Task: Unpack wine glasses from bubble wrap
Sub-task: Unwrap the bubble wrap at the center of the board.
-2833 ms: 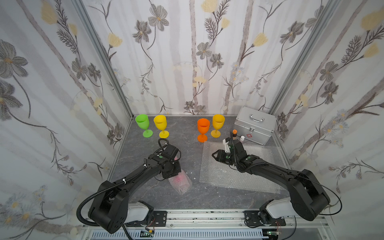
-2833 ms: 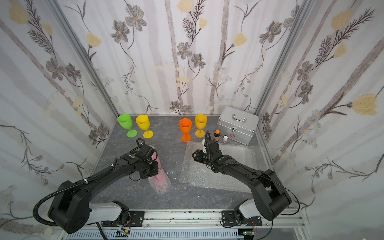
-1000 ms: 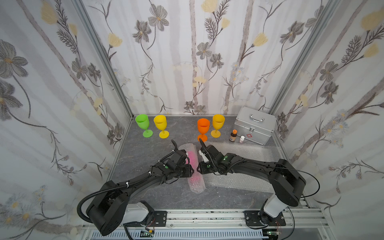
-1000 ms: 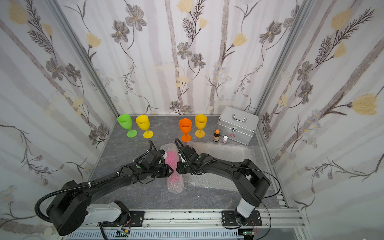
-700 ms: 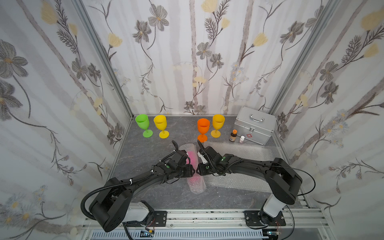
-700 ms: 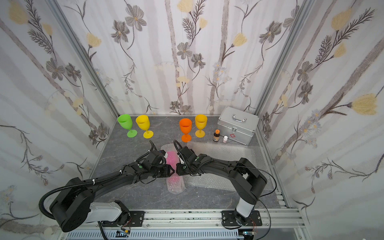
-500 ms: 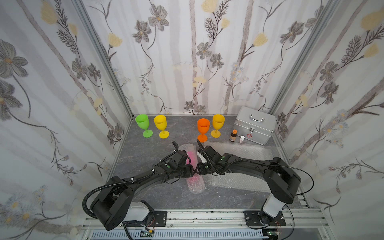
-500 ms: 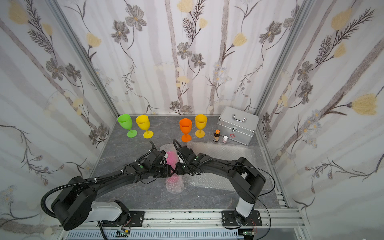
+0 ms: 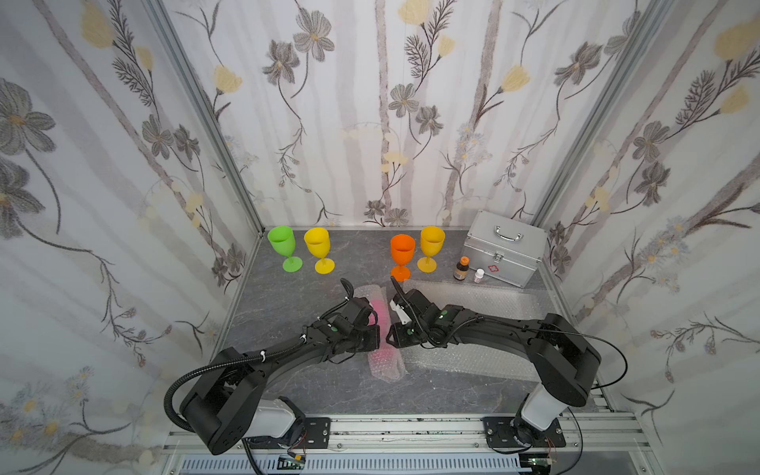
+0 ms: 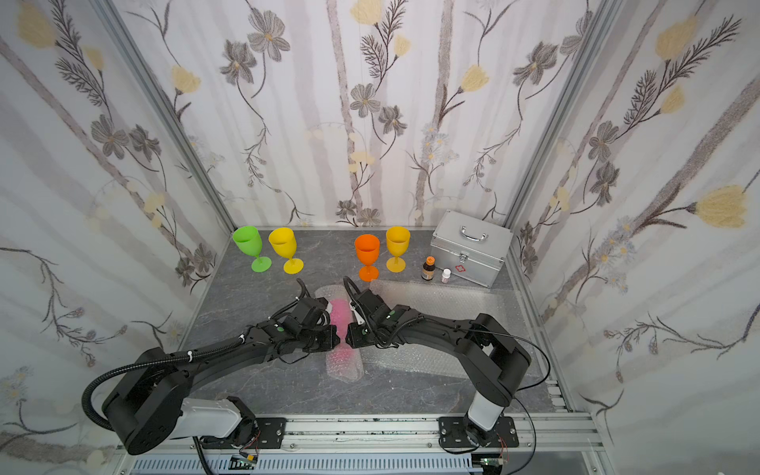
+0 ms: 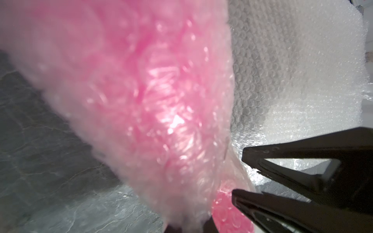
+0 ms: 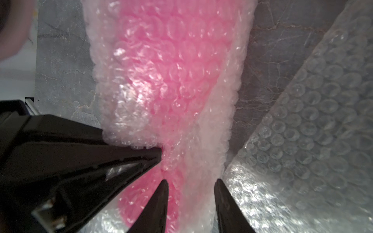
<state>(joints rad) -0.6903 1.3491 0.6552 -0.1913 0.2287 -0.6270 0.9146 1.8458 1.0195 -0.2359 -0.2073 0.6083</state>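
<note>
I count five wine glasses. Four of them stand in a row far out past my hands, by the back wall: the lime green glass [image 9: 281, 242], the yellow glass [image 9: 317, 246], the orange glass [image 9: 402, 253] and the amber-yellow glass [image 9: 432, 242], each on its round foot. The fifth is the hot pink glass [image 9: 380, 312]. It lies inside the bubble wrap roll [image 9: 384, 366], right between my two hands, and I see it only as a pink blur through the bubbles. I count two pieces of bubble wrap. One is that roll, lying on the grey counter [image 9: 288, 312]. The other is the flat bubble wrap sheet [image 9: 493, 300], spread out under my right arm, just beside the roll. Out past my right hand, on the far side of the flat sheet, there is one silver case [image 9: 506, 251]. Just beside the case stand one brown bottle [image 9: 462, 269] with an orange cap and one small white bottle [image 9: 479, 275]. The wrap covers the pink glass where my hands meet it. Both my arms lie low over the counter and bend in toward the middle, so my hands point at each other across the roll, tips very close. My left hand [image 12: 159, 154] is pinched together on a fold of the roll. My right hand [image 12: 191, 180] has its fingers apart, one on each side of the roll's edge.
</note>
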